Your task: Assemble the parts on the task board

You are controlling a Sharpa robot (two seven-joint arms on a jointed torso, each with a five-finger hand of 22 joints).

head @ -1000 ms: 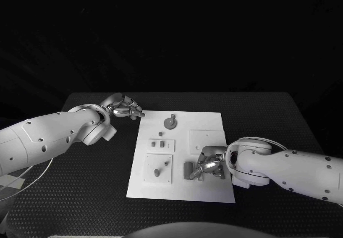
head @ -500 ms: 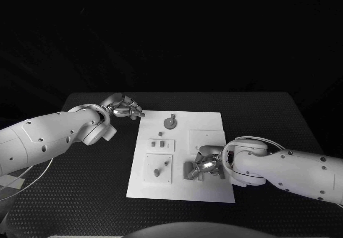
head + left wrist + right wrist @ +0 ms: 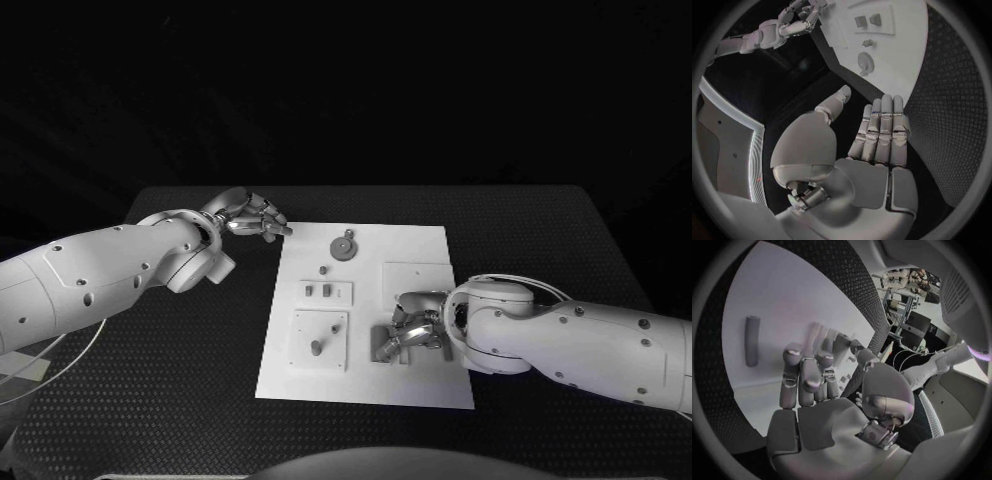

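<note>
Currently the white rectangular task board (image 3: 368,312) lies flat at the middle of the black textured counter (image 3: 173,380). Small grey parts sit on it: a round disc-shaped part w/ a tab (image 3: 343,246) near the far edge, two small rectangular pieces (image 3: 327,291) in a raised pad at mid-board, a short peg (image 3: 317,348) on the square pad near the front-left, and a grey cylindrical bar (image 3: 381,342) below the right robot hand (image 3: 414,330).

Right robot hand: well above the board's right-front area, fingers curled down. The right wrist view shows the bar (image 3: 751,340) lying apart from the fingertips (image 3: 792,352), w/ no part visible in the palm; whether anything is pinched under the fingers cannot be told.

Left robot hand (image 3: 254,217): off the board, over the counter near its far-left corner. The left wrist view shows it (image 3: 873,150) w/ fingers nearly straight and close together, holding nothing.

Handling (judgement): parts look like rigid, light moulded pieces w/ smooth faces, so likely slippery under metal fingertips and prone to roll or skid on the smooth board. Take the bar across its mid-length, thumb opposing a finger on the long sides. Board appears stiff but unfixed; downward pressure could shift it.
</note>
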